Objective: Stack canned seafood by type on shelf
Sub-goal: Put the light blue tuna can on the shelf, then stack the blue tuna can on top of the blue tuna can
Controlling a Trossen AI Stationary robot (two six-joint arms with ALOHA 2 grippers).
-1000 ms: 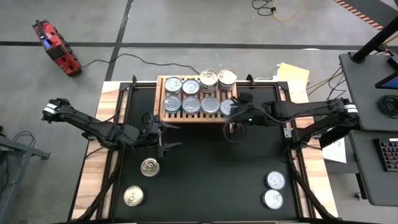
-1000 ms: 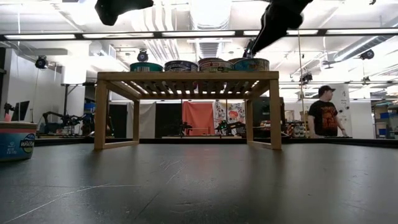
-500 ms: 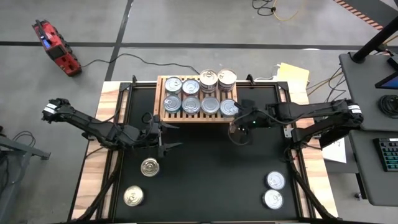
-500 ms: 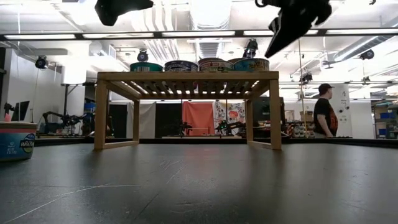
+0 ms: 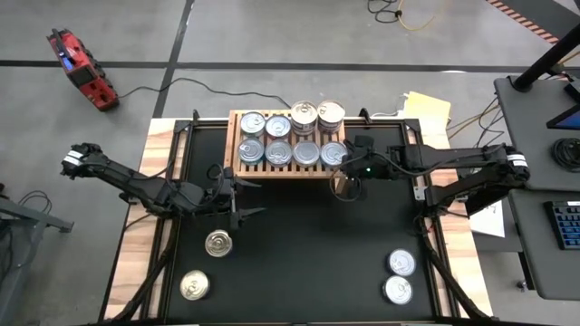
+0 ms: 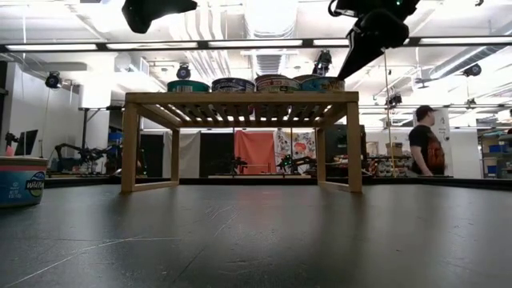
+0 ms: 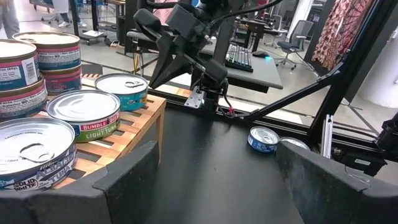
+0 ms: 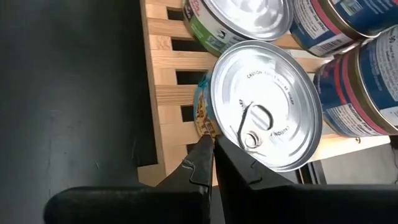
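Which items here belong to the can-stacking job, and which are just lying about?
Job:
- round silver-lidded seafood tins
- four loose tins on the mat
- low light-wood slatted shelf

Lying about:
- red tool on the floor
- yellow papers

"LIGHT TUNA" on a can point(image 7: 83, 112)

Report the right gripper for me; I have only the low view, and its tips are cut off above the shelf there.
Observer: The right gripper is shut and empty, its tips next to the end can in the shelf's front row.
Operator: Count the loose cans.
Observer: Four loose cans: two on the left arm's side, two on the right arm's.
Operator: Give me the left gripper.
Observer: The left gripper is open, hovering over the table before the shelf's left end.
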